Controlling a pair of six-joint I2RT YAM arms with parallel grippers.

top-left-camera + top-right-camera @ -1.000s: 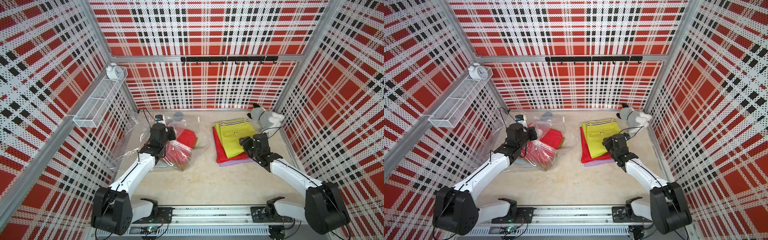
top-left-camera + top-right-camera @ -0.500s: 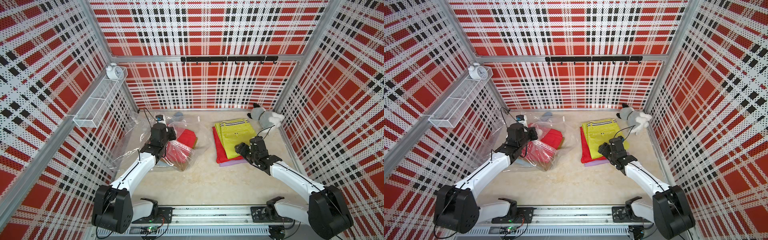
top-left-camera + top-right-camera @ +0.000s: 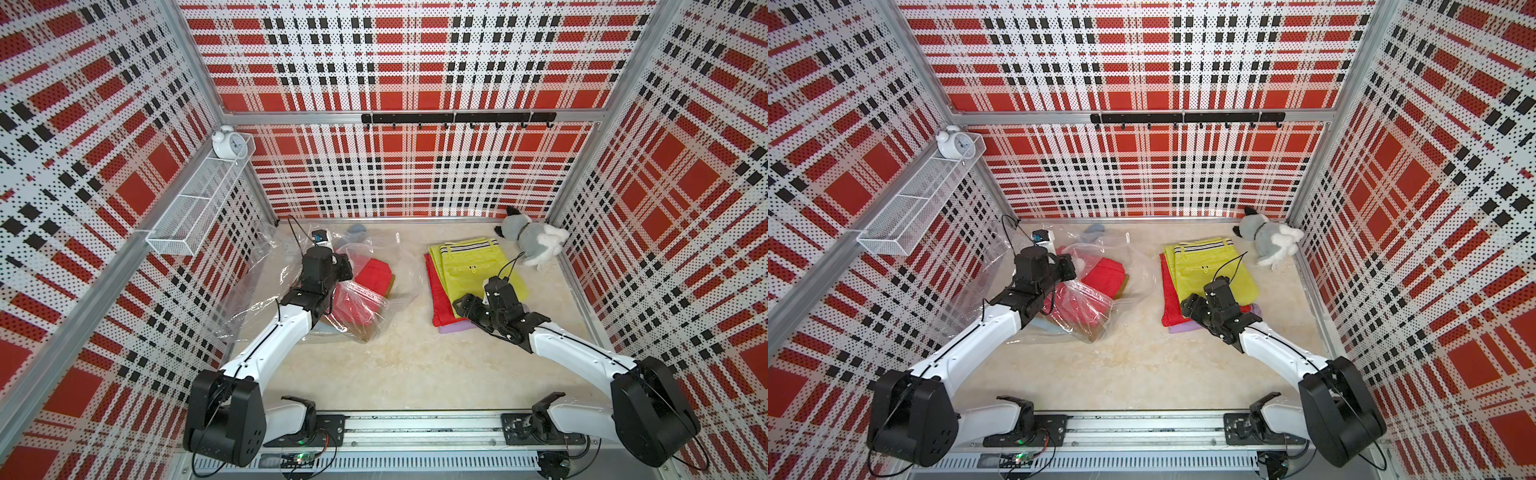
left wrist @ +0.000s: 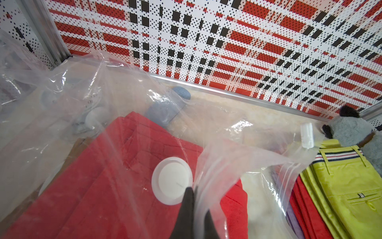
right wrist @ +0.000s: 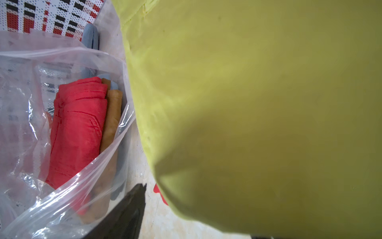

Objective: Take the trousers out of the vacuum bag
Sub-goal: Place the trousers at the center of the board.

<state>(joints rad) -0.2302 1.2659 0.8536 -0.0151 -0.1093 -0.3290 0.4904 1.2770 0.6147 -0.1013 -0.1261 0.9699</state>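
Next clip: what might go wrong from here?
The left gripper pinches only thin film of the vacuum bag; it may slip, letting the mouth sag over the red trousers inside.
The mustard brown trousers lie against those and may drag along.
The open right gripper hangs close to the yellow-green trousers and may snag them.

The left arm (image 3: pixel 274 336) reaches from its near-left base toward the far left. Its wrist is bent so that the left end effector (image 3: pixel 348 267) points right, jaws pinched together on a fold of the vacuum bag (image 4: pixel 227 165). The right arm (image 3: pixel 575 353) stretches low from the near right toward the middle. The right end effector (image 3: pixel 460 305) points left with its jaws apart.
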